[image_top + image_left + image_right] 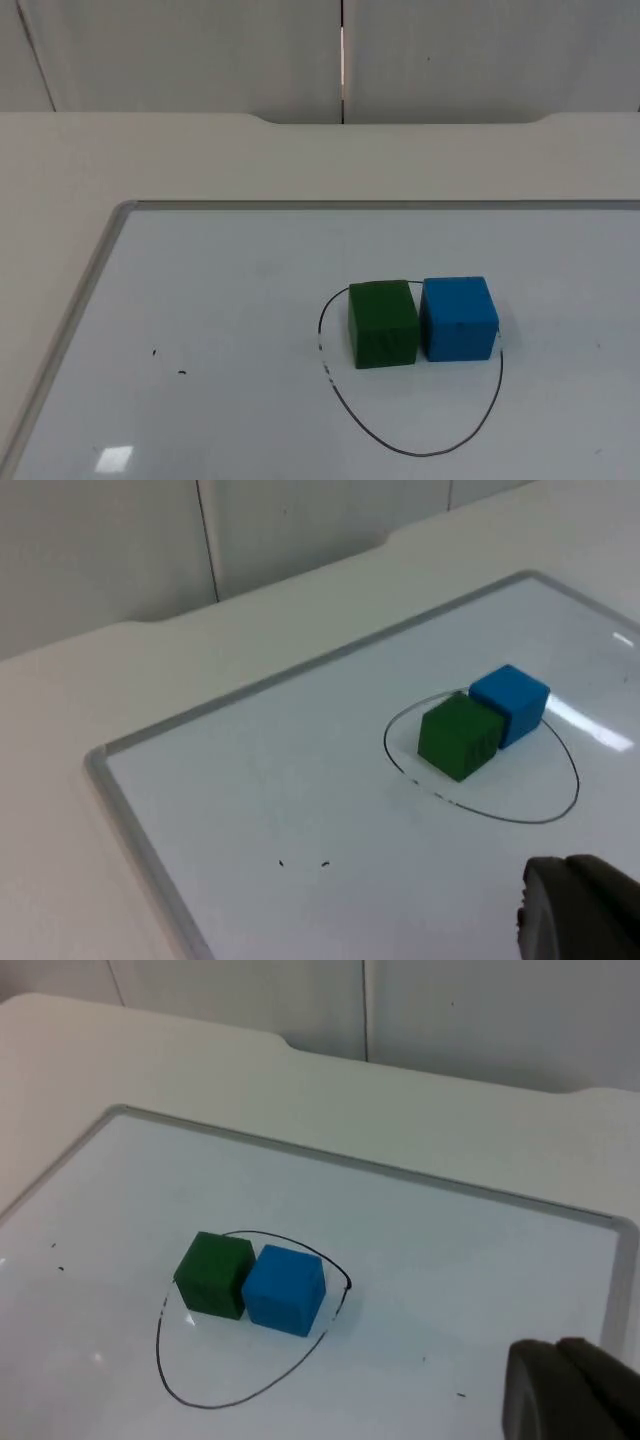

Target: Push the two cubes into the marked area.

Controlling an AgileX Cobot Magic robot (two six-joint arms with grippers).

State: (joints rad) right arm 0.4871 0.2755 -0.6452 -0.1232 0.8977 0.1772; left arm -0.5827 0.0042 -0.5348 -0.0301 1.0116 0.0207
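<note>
A green cube [382, 323] and a blue cube [458, 318] sit side by side, touching, on a whiteboard [220, 300]. Both stand in the far part of a hand-drawn black oval [420, 453], the blue one close to its line on the right. In the left wrist view, the green cube [458, 736] and blue cube [510, 703] lie well ahead of my left gripper [580, 912]. My right gripper [565, 1390] hangs back from the green cube [214, 1274] and blue cube [285, 1288], apart from both. Neither gripper touches anything.
The whiteboard has a grey frame [88, 275] and lies on the white table [150, 160]. A grey partition wall [200, 50] closes the far side. Two small black marks [168, 364] dot the board left of the oval.
</note>
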